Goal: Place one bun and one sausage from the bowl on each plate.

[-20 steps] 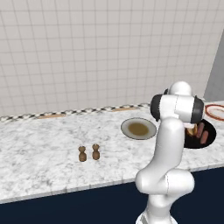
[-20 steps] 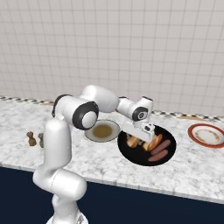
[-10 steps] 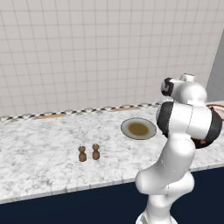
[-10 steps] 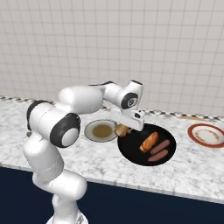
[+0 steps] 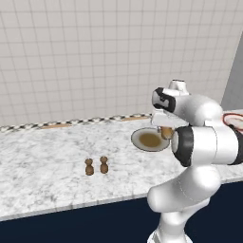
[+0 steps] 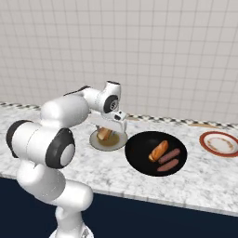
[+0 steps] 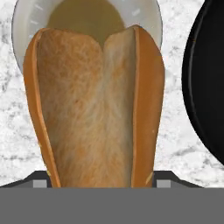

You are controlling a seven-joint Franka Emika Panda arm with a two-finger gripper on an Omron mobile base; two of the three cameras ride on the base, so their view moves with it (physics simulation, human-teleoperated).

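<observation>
Bun (image 7: 94, 109) fills the hand view, split side toward the camera, hanging over the beige plate (image 6: 108, 143) so that letting go should drop it near the brownish centre. The gripper (image 6: 106, 133) is clamped on it by that plate, beside the black bowl (image 6: 137, 163). In the bowl lie 1 more bun (image 6: 159, 150) and 2 sausages (image 6: 168, 160), kept for later trips. The red-rimmed plate (image 6: 219, 143) sits well apart to the right, bare. 2 small brown shakers (image 5: 96, 166) stand clear of the work.
</observation>
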